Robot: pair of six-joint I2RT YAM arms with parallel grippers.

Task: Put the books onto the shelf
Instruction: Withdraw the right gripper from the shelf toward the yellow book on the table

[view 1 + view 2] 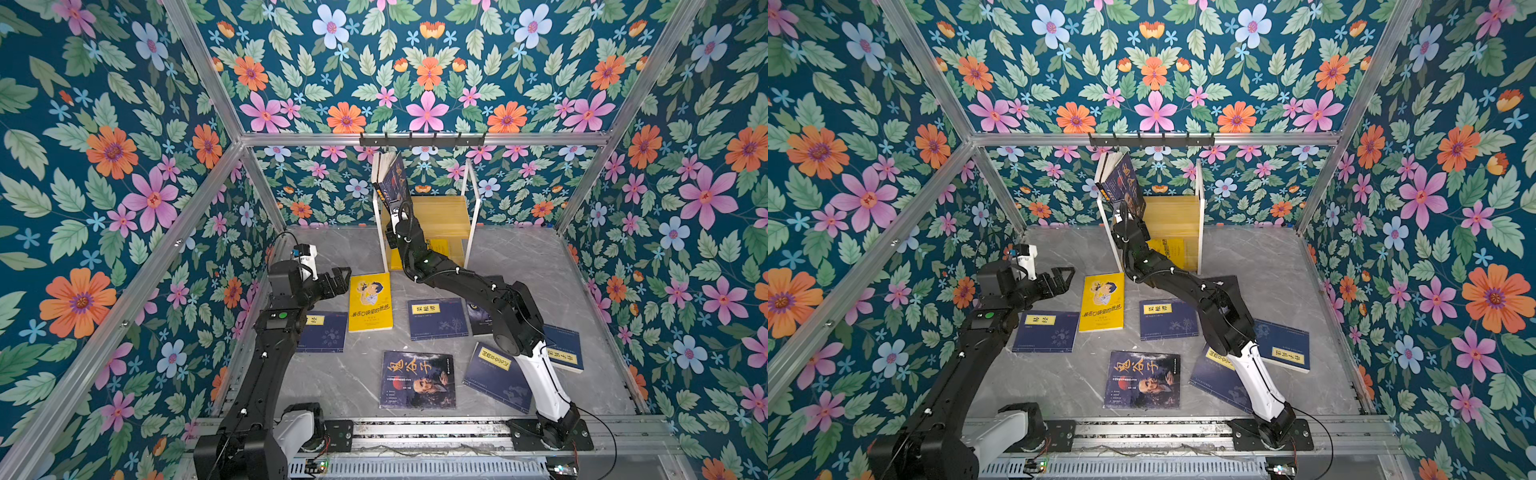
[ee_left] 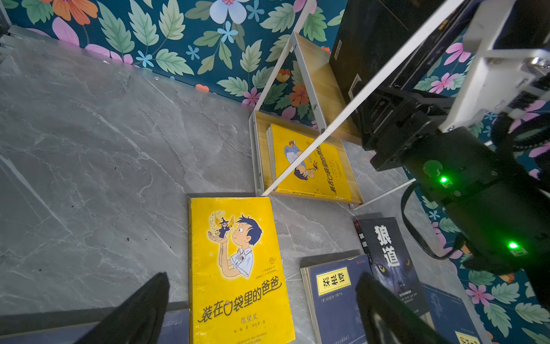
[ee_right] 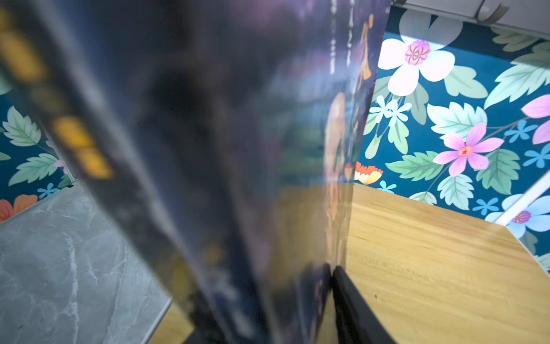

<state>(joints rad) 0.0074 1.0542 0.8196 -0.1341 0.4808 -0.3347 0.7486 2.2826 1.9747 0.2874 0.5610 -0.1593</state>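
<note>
Our right end effector [image 1: 396, 210] pinches the dark thick paperback book [image 1: 393, 178] that stands tall just above it, over the yellowish wooden shelf [image 1: 446, 212].

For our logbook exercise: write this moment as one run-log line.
right gripper: shut on dark book, tilted at shelf top | left gripper: open near yellow book on table

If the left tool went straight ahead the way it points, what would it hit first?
Probably the yellow book lying flat on the table, just ahead of the open left tool; depth is hard to judge.
</note>
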